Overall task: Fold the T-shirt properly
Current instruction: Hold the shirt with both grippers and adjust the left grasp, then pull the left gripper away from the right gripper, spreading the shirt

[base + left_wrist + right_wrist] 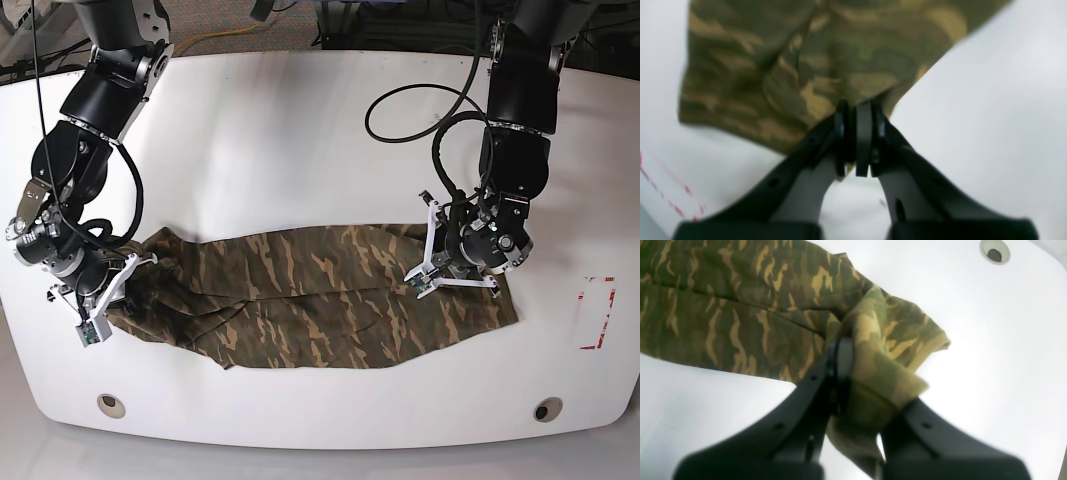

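Observation:
The camouflage T-shirt (310, 305) lies stretched sideways across the white table (300, 130), bunched into a long band. My left gripper (452, 268) is at its right end; in the left wrist view the left gripper (857, 110) is shut, pinching the edge of the T-shirt (826, 60). My right gripper (118, 290) is at the shirt's left end. In the right wrist view the right gripper (857, 353) is shut on a gathered fold of the T-shirt (740, 306), and cloth drapes over one finger and hides its tip.
A red rectangle mark (597, 312) is drawn on the table to the right of the shirt, and red lines (673, 196) show in the left wrist view. Two round holes (111, 404) (547, 409) sit near the table's front edge. Black cables (410, 110) loop by the left arm.

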Controlling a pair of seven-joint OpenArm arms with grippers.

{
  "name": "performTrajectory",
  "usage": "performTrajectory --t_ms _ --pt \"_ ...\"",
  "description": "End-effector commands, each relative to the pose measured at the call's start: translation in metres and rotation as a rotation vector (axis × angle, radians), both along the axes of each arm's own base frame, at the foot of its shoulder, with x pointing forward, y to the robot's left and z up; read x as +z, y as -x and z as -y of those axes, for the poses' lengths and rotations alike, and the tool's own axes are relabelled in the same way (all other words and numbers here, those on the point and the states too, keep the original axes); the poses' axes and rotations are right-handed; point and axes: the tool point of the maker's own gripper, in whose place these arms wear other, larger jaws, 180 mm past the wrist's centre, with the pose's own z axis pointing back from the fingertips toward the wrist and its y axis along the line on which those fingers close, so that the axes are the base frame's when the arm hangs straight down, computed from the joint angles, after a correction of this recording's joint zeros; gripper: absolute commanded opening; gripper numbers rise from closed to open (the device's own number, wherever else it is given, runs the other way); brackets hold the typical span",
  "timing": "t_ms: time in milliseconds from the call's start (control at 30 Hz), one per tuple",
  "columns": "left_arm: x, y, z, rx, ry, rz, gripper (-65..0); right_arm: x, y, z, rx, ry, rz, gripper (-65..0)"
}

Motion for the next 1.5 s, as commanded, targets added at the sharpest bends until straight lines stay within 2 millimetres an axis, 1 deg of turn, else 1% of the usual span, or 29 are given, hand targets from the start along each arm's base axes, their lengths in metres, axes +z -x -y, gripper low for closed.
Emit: performTrajectory --t_ms 0,33,100,133,267,367,433,500,567,667,767,867,900,1000,1067,1167,1333,1400,1433,1467 --pt "0.024 -0.011 -0.005 0.004 -0.017 0.065 -64.7 0.023 -0.009 0.003 0.002 -0.002 0.076 -65.0" --pt "0.024 -0.008 -0.005 0.004 -0.026 0.065 -64.7 0.023 -0.009 0.003 0.002 -0.002 0.076 -65.0" --pt "0.028 -0.001 -0.012 0.004 -0.057 0.074 -64.7 0.023 -0.009 0.003 0.002 -0.002 0.076 -65.0" --pt "0.034 0.003 -0.016 -0.004 -0.08 0.092 -64.7 0.023 -0.009 0.003 0.002 -0.002 0.076 -65.0" --pt "0.047 0.022 -0.021 -0.011 -0.128 0.124 -65.0 0.023 -0.009 0.003 0.002 -0.002 0.076 -65.0" --pt "0.049 0.039 -0.023 -0.012 -0.155 0.119 -65.0 0.023 -0.009 0.003 0.002 -0.002 0.076 -65.0" --pt "0.049 0.053 -0.037 -0.007 -0.2 0.113 -65.0 0.023 -0.009 0.003 0.002 -0.002 0.076 -65.0" --pt "0.044 0.07 -0.047 -0.001 -0.225 0.09 -65.0 0.023 -0.009 0.003 0.002 -0.002 0.076 -65.0" --pt "0.032 0.089 -0.056 0.003 -0.242 0.045 -65.0 0.023 -0.009 0.003 0.002 -0.002 0.076 -65.0" --pt "0.013 0.122 -0.081 0.038 -0.28 -0.042 -65.0 0.018 -0.006 0.003 0.002 -0.002 0.063 -65.0" --pt "0.002 0.149 -0.105 0.081 -0.313 -0.109 -65.0 0.014 -0.003 0.002 0.003 -0.002 0.054 -65.0" --pt "-0.004 0.17 -0.125 0.121 -0.34 -0.156 -65.0 0.01 -0.001 0.002 0.002 -0.001 0.04 -65.0" --pt "-0.005 0.178 -0.135 0.142 -0.351 -0.173 -65.0 0.005 0.003 0.002 0.002 0.0 0.028 -65.0" --pt "-0.007 0.194 -0.149 0.181 -0.367 -0.206 -65.0 -0.003 0.009 0.0 0.005 -0.001 0.012 -65.0" --pt "-0.009 0.201 -0.152 0.187 -0.372 -0.22 -65.0 -0.006 0.013 -0.007 0.013 -0.01 0.009 -65.0" --pt "-0.013 0.218 -0.158 0.175 -0.395 -0.262 -65.0 -0.012 0.025 -0.013 0.019 0.001 0.003 -65.0" --pt "-0.02 0.233 -0.156 0.17 -0.393 -0.303 -64.6 -0.021 0.046 -0.017 0.031 0.029 -0.016 -65.0" --pt "-0.021 0.238 -0.156 0.166 -0.393 -0.315 -64.2 -0.026 0.052 -0.023 0.036 0.023 -0.023 -65.0" --pt "-0.022 0.24 -0.155 0.166 -0.387 -0.318 -62.5 -0.028 0.056 -0.025 0.035 0.021 -0.028 -65.0" --pt "-0.023 0.242 -0.152 0.162 -0.371 -0.327 -58.9 -0.031 0.061 -0.02 0.017 0.018 -0.034 -65.0"
